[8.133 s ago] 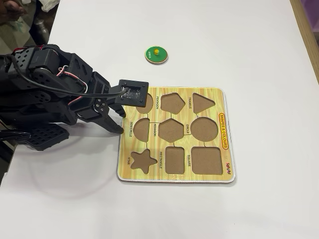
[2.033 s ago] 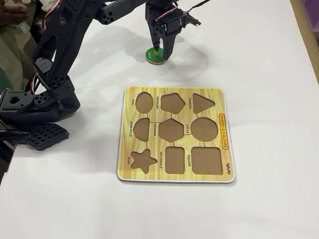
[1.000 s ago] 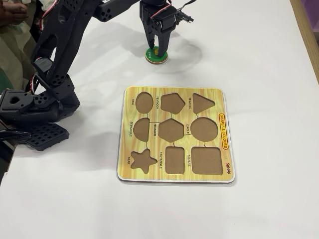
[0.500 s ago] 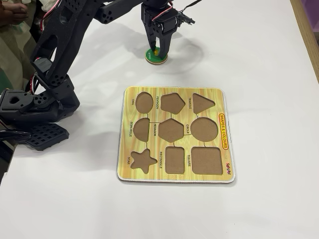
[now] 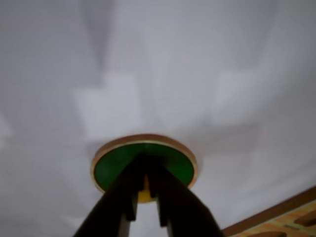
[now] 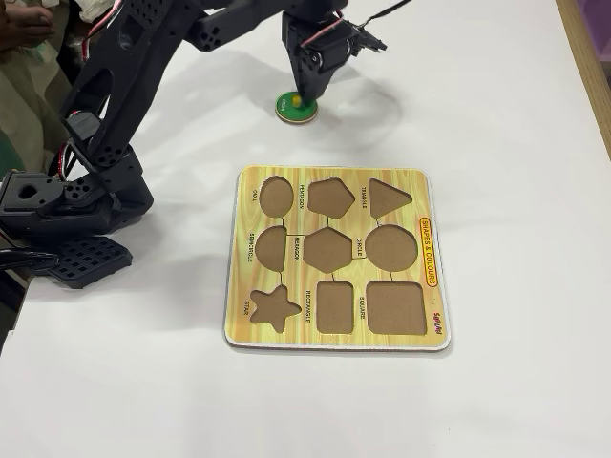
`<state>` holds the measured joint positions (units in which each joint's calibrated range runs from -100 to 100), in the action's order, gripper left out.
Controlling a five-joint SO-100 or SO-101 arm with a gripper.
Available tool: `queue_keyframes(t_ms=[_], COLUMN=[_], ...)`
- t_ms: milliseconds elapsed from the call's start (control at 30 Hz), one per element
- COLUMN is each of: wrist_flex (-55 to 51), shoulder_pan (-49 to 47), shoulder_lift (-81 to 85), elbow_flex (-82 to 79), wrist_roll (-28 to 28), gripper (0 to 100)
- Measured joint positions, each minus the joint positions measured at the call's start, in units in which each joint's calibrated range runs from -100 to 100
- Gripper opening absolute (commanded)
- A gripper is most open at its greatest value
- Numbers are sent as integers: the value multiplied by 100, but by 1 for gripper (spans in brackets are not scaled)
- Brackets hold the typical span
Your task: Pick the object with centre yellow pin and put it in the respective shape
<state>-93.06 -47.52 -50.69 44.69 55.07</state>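
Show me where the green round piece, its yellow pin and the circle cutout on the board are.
green round piece (image 5: 109, 168), wrist view, left part of its green face
yellow pin (image 6: 297, 98), fixed view, the knob's top
circle cutout (image 6: 391, 247), fixed view, middle of the recess floor

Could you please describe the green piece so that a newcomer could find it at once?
On the white table, look beyond the yellow shape board. The green disc lies alone under the gripper, the only loose piece, with a yellow pin in its centre.
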Motion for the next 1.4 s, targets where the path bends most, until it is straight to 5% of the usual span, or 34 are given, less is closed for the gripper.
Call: queue_keyframes(t_ms=[567,733,1400], wrist_flex=[9,17,-257], shoulder_pan=[9,47,19], shoulder_lift=[129,137,266], elbow_flex=[-27,-90,-585], wrist_roll=[-57,-47,-42], gripper=[2,12,12])
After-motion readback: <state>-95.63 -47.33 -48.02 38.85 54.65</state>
